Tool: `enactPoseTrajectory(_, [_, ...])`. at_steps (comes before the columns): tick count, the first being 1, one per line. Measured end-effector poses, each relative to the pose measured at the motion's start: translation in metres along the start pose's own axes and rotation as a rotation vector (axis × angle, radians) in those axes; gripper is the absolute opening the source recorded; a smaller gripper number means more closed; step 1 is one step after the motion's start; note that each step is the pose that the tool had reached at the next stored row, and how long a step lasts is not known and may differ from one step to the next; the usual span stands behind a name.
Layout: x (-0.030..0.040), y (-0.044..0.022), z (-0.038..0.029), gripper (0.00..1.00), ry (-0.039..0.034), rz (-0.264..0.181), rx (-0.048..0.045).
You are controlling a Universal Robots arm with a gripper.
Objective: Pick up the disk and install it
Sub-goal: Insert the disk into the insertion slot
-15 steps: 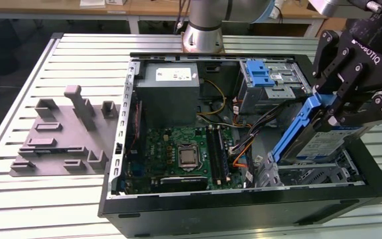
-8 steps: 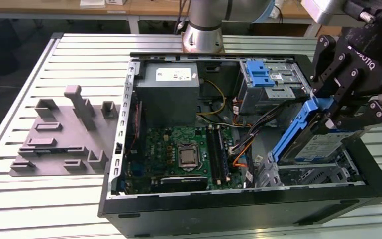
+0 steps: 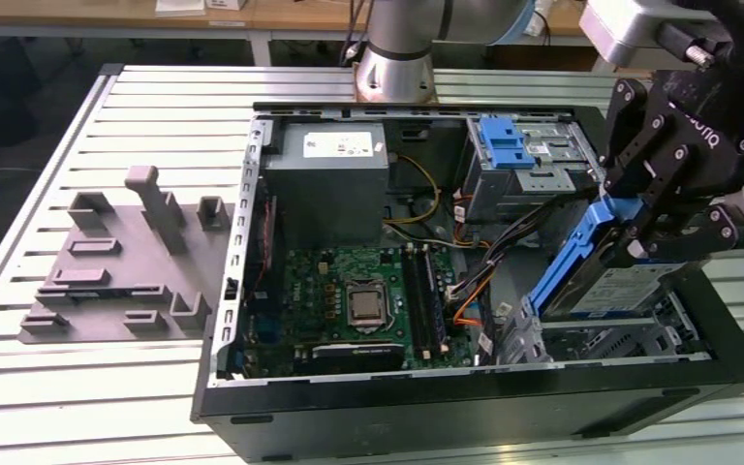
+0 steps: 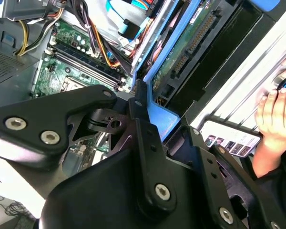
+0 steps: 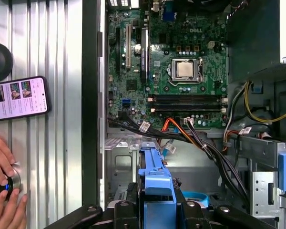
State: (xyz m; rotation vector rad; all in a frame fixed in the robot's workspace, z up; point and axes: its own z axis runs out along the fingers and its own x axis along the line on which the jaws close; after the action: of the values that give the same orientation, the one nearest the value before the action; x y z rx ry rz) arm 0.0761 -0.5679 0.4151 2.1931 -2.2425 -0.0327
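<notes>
The hand (image 3: 639, 234) is clamped on the disk (image 3: 620, 289); the disk hangs tilted over the open computer case (image 3: 476, 407).

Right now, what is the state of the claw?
Claw: closed, holding the disk tilted above the open computer case.

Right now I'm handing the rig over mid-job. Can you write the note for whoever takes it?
The hand is shut on the disk, gripping it by its blue caddy.
Disk: lifted and steeply tilted, with its lower end at the drive bay on the exterior view's right of the open computer case.
Done: pick-up.
Left: install; the disk is not yet seated in the bay.
Note: a person's hand is over the table beside the case.
</notes>
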Motion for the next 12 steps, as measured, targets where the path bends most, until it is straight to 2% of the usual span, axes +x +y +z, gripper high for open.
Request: enactPoseTrajectory(12, [0.0003, -0.0002, 0.0114, 0.36, 0.0, 0.0, 0.0])
